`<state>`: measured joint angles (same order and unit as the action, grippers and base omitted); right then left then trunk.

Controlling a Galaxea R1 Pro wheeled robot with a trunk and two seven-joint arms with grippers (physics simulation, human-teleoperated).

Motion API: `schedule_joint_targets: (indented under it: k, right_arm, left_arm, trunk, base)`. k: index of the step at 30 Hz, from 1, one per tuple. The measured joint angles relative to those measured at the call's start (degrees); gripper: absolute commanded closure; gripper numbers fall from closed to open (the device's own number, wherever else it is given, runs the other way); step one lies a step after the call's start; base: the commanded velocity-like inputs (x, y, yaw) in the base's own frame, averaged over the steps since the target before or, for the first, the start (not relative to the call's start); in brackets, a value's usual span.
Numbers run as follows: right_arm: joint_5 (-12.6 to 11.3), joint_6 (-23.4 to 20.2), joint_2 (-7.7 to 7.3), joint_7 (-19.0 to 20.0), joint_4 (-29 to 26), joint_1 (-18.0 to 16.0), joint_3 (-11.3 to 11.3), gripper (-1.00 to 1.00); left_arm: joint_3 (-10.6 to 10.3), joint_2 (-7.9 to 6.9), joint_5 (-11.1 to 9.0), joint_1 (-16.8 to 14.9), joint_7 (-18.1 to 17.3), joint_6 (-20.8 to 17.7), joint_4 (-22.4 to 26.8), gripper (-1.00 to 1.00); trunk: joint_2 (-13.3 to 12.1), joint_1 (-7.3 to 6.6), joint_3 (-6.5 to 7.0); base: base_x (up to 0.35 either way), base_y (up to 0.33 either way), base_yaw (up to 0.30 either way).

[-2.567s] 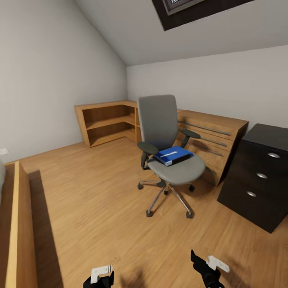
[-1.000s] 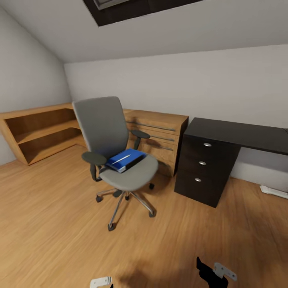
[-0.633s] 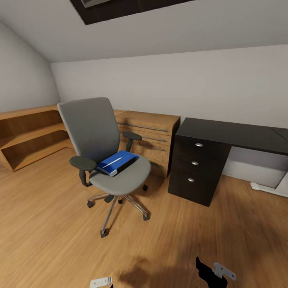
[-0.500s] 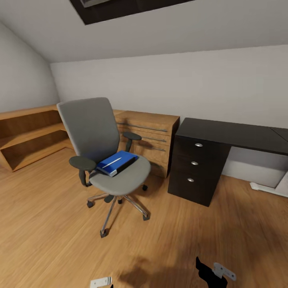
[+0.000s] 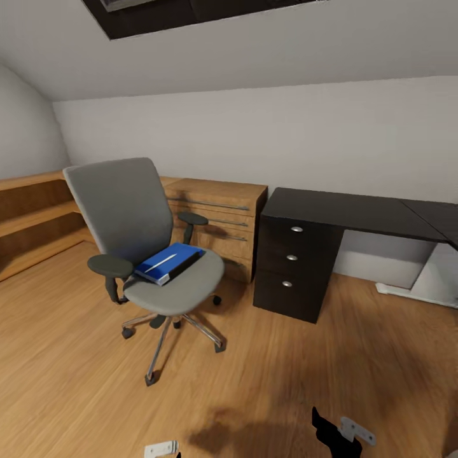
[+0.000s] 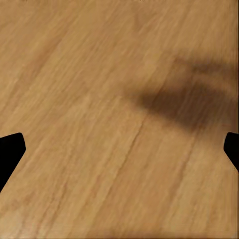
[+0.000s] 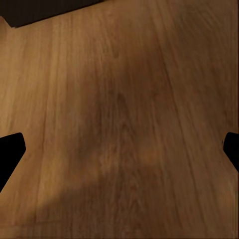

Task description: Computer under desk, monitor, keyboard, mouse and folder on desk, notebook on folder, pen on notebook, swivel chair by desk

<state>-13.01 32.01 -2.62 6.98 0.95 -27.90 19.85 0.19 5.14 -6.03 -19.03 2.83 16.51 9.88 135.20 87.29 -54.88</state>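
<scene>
Here my left fingers [image 6: 10, 152] and right fingers [image 7: 10, 149] stand wide apart, empty, above bare floor [image 5: 267, 375]. Ahead, the folder [image 5: 170, 262] lies on the chair [image 5: 149, 251] seat, a pale pen on it, awaiting transfer. The table [image 5: 356, 213] stands right of the chair; open floor lies between me and both.

The swivel chair [image 5: 143, 254] is grey-padded with black armrests and a chrome star base. On its seat lies a bright blue folder [image 5: 170, 263] with a thin white stripe across it. At three o'clock from the chair, the table [image 5: 356, 213] is glossy black, its drawers black with round silver knobs. The low cabinet [image 5: 216, 216] and floor [image 5: 267, 375] are warm honey wood, grained. Walls pale grey.
</scene>
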Motion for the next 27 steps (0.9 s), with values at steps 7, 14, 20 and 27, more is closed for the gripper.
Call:
schedule_joint_targets:
  k: [7,14,20,27]
  right_arm:
    - [0.0,0.8,-0.09,0.0,0.0,0.0,0.0,-1.0]
    - [0.0,0.9,-0.1,0.0,-0.1,0.0,0.0,-1.0]
    - [0.1,1.0,-0.1,0.0,-0.1,0.0,0.0,-1.0]
    - [0.1,1.0,0.02,0.1,-0.1,0.0,0.0,-1.0]
  left_arm:
    - [0.0,0.03,0.0,0.0,0.0,0.0,0.0,-1.0]
    - [0.0,-0.01,0.0,0.0,0.0,0.0,0.0,-1.0]
    - [0.0,0.02,0.0,0.0,0.0,0.1,0.0,-1.0]
    - [0.0,-0.04,0.0,0.0,0.0,0.2,0.0,-1.0]
  trunk:
    - [0.0,0.0,0.17]
    - [0.0,0.0,0.3]
    - [0.0,0.0,0.41]
    - [0.0,-0.03,0.59]
  base:
    - [0.0,0.0,-0.266]
    - [0.0,0.0,-0.269]
    - [0.003,0.0,-0.231]
    - [0.177,0.0,-0.087]
